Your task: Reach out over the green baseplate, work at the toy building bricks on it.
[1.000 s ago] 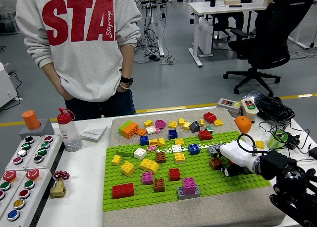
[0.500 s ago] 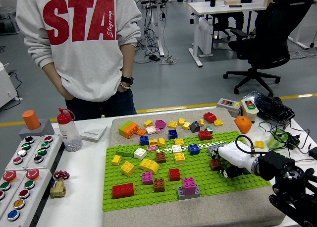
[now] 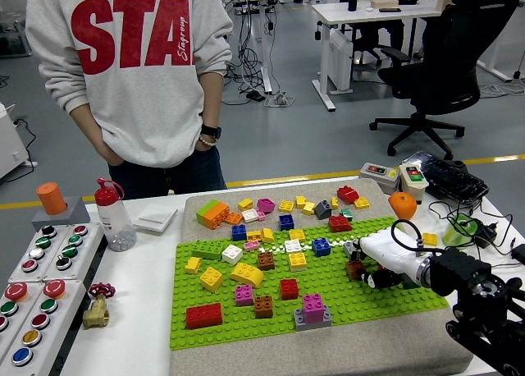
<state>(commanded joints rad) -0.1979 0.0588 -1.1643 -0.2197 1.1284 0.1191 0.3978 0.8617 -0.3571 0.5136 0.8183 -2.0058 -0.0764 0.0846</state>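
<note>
On the counter, nearest the camera, a green baseplate lies on a grey mat and carries scattered toy bricks: a long red brick at its front left, a brown brick and a pink-on-grey stack beside it, a red cube just behind those, and yellow bricks towards the left. From the lower right a black arm reaches in over the baseplate's right side, ending in a white right hand. Its fingers are curled down around a small dark brown brick sitting on the plate, touching it; whether they truly grip it cannot be told. No left hand is visible. At the near left of the counter sit panels of coloured push buttons and a brass valve with a red wheel. Further back, loose bricks lie on the mat behind the plate, among them an orange and green block, a blue brick and a red brick. An orange ball and a grey switch box sit at the right rear, with a clear bottle with a red cap at the left rear. Beyond the counter's far edge stands a person in a grey sweatshirt with red lettering, hands in pockets, wearing a dark watch.
</note>
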